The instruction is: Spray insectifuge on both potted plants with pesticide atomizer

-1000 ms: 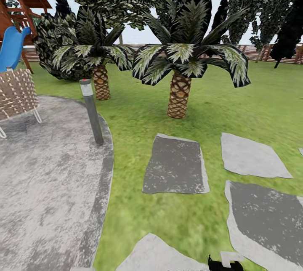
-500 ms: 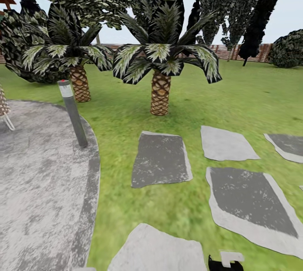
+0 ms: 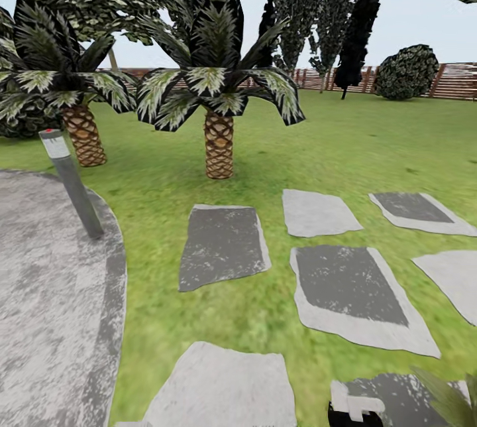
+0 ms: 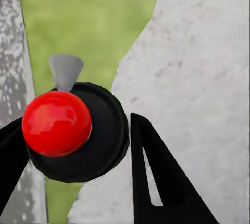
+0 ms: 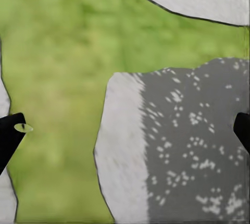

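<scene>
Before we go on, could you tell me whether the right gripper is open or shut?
Open: the right gripper's dark fingertips sit at opposite picture edges, nothing between them.

We see only the tips of the right gripper's (image 5: 125,135) black fingers (image 5: 9,138), cut off at opposite edges of the right wrist view. A black-and-white part (image 3: 356,412) of the robot is cropped by the head view's lower edge, and we cannot tell what it is. Spiky green leaves (image 3: 450,397) poke in at the lower right corner, plant unidentifiable.
</scene>
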You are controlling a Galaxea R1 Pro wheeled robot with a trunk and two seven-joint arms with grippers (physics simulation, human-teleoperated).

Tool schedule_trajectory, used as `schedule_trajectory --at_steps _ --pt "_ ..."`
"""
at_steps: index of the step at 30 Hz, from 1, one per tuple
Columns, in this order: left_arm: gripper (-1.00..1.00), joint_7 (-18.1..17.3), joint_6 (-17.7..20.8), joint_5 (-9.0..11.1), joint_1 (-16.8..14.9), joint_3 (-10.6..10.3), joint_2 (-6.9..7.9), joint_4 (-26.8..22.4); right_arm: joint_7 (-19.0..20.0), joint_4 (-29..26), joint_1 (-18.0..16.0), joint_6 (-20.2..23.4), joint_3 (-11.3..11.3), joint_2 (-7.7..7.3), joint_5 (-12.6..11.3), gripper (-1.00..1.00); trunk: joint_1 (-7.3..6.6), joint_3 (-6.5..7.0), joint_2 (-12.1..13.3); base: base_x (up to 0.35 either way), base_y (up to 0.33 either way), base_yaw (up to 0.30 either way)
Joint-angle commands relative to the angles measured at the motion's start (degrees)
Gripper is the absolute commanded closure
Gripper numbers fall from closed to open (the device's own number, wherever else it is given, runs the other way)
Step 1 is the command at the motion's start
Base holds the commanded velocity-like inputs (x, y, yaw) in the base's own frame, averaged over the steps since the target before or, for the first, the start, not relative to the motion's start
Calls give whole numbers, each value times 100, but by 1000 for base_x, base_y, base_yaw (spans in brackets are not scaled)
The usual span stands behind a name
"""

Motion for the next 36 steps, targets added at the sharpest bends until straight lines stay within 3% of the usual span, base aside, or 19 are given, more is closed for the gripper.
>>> schedule_trajectory --at_steps 1,16,21,36 --pt "100 13 -20 8 -1 -15 1 2 -21 9 -7 -16 -42 1 60 -100 -1 -5 -2 -1 0 -292" --pt "100 15 -19 8 -1 -15 1 2 -21 12 -10 -16 -42 1 60 -100 -1 -5 -2 0 0 -292" --pt "100 15 -16 8 -1 -15 1 2 -21 9 -6 -16 -42 1 60 -100 -89 67 158 0 0 -292" --pt "100 14 -18 8 -1 -15 1 2 -21 9 -5 -16 -42 1 68 -100 -89 -23 158 0 0 -227"
